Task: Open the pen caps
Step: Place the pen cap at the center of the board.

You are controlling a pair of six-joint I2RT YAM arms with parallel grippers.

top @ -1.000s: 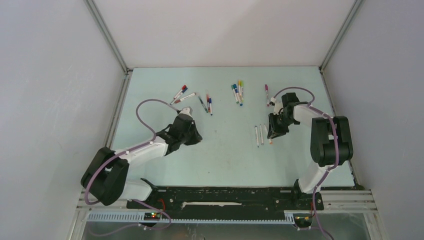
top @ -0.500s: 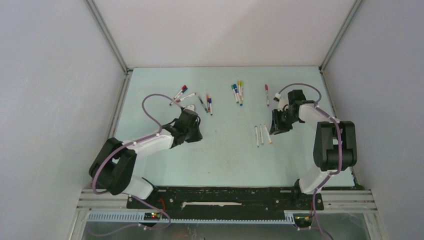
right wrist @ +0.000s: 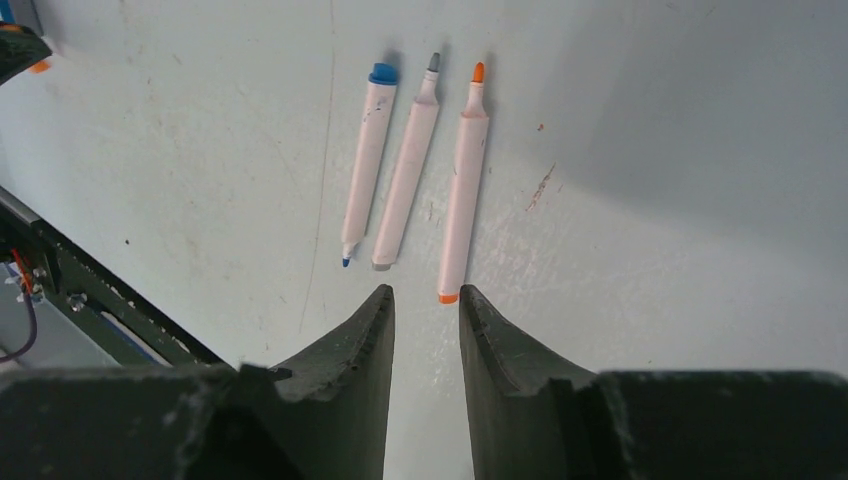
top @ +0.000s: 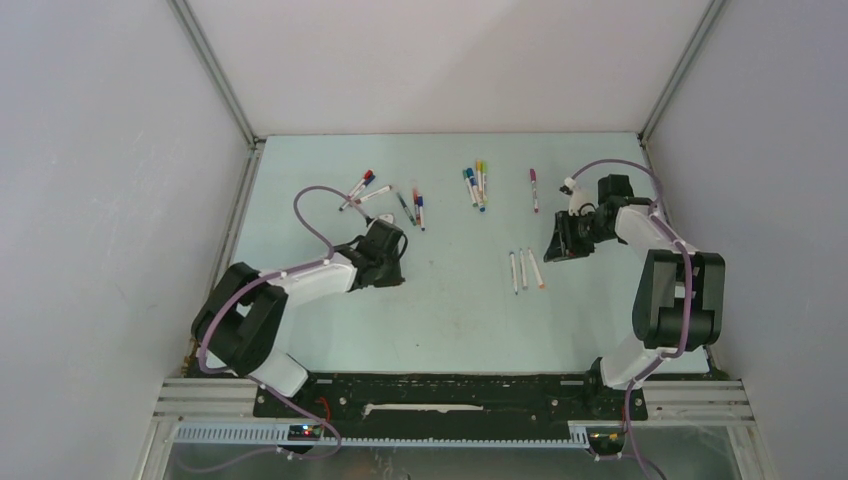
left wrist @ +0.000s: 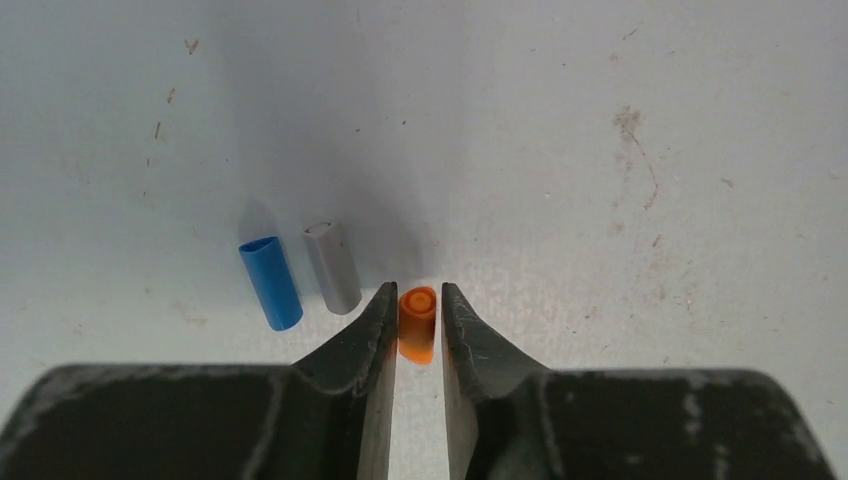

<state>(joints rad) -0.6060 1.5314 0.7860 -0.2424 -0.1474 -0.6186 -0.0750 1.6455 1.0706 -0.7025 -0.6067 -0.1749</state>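
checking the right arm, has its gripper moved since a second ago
Yes. The right gripper has drawn back to the right, away from the three uncapped pens it stood over; they lie where they were.

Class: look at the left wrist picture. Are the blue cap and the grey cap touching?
Apart. The left wrist view shows bare table between the blue cap and the grey cap along their whole length.

The surface [left wrist: 620, 200] is pale, matt and smooth, flecked with small scuffs and brown specks. The orange cap [left wrist: 416, 322], grey cap [left wrist: 334, 265] and blue cap [left wrist: 270, 282] look like smooth plastic with a slight sheen. The left tool's fingers [left wrist: 365, 380] are dull black, worn grey at the edges. The pen barrels [right wrist: 405, 165] are matt white plastic.
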